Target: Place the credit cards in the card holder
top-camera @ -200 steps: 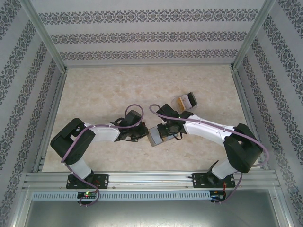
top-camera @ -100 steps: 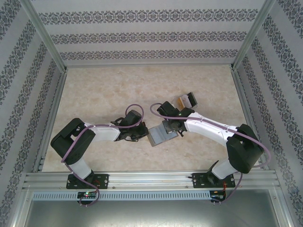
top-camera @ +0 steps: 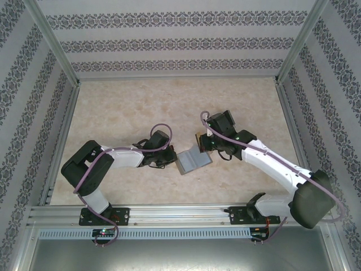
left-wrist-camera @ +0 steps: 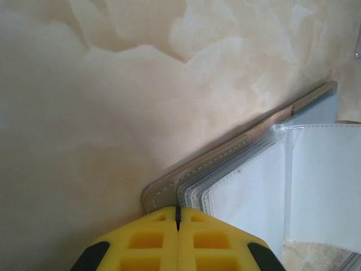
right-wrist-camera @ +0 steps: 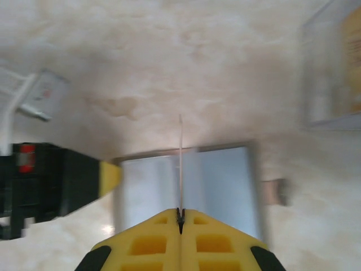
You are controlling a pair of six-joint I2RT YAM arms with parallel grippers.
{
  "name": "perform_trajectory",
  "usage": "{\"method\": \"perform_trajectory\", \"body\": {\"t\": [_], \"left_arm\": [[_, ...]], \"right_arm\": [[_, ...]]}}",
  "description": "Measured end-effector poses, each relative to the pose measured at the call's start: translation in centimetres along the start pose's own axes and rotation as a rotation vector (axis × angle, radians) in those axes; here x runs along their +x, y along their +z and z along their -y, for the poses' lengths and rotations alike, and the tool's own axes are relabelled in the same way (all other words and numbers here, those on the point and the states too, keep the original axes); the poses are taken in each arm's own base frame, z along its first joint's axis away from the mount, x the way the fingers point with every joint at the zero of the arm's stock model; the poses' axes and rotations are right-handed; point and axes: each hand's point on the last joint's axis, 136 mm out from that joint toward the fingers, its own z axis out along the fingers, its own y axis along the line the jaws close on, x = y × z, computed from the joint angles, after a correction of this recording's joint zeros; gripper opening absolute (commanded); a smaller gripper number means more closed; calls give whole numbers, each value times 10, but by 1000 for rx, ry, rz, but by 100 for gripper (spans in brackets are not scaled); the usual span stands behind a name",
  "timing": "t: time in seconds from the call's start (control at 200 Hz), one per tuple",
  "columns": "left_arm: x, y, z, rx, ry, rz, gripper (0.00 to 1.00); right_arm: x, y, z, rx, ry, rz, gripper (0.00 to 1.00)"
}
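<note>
Roughly mid-table, the flat grey folding card holder (top-camera: 193,162) lies open on the beige marbled tabletop (top-camera: 124,107). The left gripper (top-camera: 167,158) has its fingers pressed together at the holder's left edge. The right gripper (right-wrist-camera: 180,213), at the holder's far right corner, is clamped on a thin tan credit card (right-wrist-camera: 180,164), which it holds edge-on.

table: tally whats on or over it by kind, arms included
arms: 2, left arm, right arm
card holder: 1
credit card: 1, edge-on in the right fingers
clear box: 1, contents blurred
total: 5
</note>
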Motion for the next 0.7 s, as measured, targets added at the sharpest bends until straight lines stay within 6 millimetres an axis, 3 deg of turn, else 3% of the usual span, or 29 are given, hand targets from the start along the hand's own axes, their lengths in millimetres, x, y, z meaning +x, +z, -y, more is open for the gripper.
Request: {"method": "perform_trajectory", "body": {"t": [0.115,0.22,0.425,0.58,0.704], "left_arm": [[-7,7,9,2,37,-5,0],[-15,15,19,-2,87,-8,0],[-30,24,30,-62,209,-15,0],[-30,21,25,-90,247,-20,17],[-29,14,26,-90,253,-20,24]], "right_arm": [[21,32,-6,-84,50,-95,0],[44,52,11,-66,115,-175,0],[42,54,62,-64,304,-133,0],[51,53,61,-139,353,-122,0],[54,54,56,-185,371,-123,0]]}}
